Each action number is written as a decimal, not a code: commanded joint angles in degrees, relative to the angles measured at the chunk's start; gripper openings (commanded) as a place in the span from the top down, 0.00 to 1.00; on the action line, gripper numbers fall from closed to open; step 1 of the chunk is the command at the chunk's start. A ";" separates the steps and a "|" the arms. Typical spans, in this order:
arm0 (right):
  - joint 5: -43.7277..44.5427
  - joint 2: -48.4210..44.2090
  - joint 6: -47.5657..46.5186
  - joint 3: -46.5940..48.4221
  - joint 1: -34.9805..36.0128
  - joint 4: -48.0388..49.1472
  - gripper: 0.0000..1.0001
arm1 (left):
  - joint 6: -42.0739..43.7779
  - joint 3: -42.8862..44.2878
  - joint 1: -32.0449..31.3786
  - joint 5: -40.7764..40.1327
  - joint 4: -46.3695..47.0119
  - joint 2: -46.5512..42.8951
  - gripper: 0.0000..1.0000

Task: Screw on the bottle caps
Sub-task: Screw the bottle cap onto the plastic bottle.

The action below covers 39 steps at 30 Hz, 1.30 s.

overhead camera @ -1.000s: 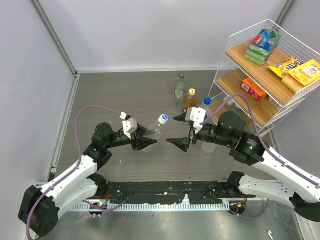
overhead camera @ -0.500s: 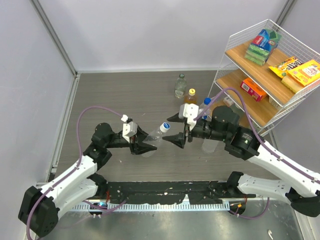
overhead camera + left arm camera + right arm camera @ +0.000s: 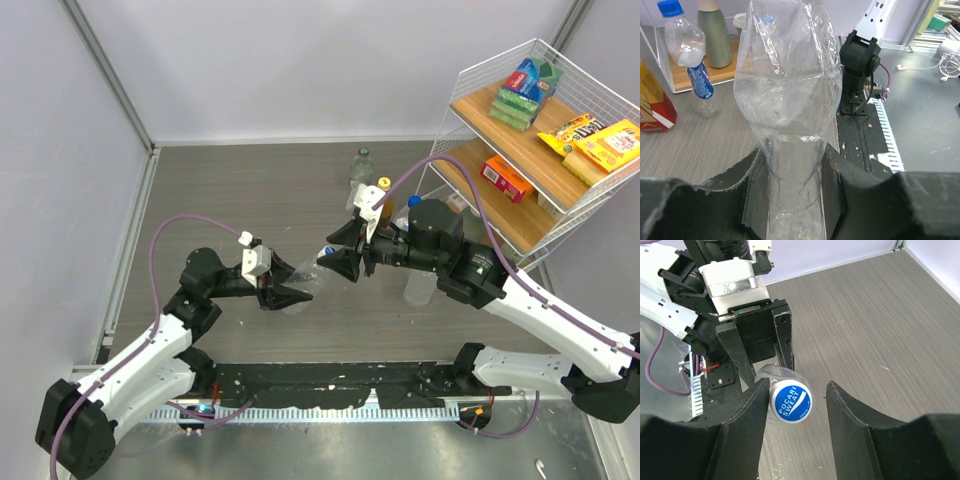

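Observation:
My left gripper point(image 3: 285, 296) is shut on a clear bottle point(image 3: 308, 283), held tilted up to the right; the left wrist view shows both jaws pressed on its lower body point(image 3: 792, 165). A white cap with a blue middle point(image 3: 791, 401) sits on its neck. My right gripper point(image 3: 337, 259) is open around that cap; in the right wrist view point(image 3: 796, 402) the left finger touches the cap and the right finger stands apart. Other bottles stand behind: a clear one point(image 3: 360, 171), an amber one with a yellow cap point(image 3: 380, 200), one with a dark blue cap point(image 3: 412, 208).
A white wire shelf point(image 3: 540, 150) with boxed snacks stands at the right. A clear bottle point(image 3: 420, 287) stands under my right arm. Grey walls close the left and far sides. The arm bases sit on a black rail point(image 3: 340, 385) at the near edge.
My right gripper has moved left and closed in around the cap. My left gripper has shifted only a little with the bottle.

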 commanded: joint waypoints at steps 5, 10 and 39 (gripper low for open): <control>1.59 -0.97 3.18 1.91 0.23 0.25 0.49 | 1.00 0.97 0.20 -0.61 1.04 -1.17 1.00; -0.87 -1.15 6.86 1.03 0.23 2.35 0.70 | 0.82 0.80 0.29 -1.23 1.83 -1.43 1.00; 53.44 20.99 53.44 4.89 0.32 3.15 0.99 | 31.59 9.33 -19.22 -62.65 17.79 17.10 1.00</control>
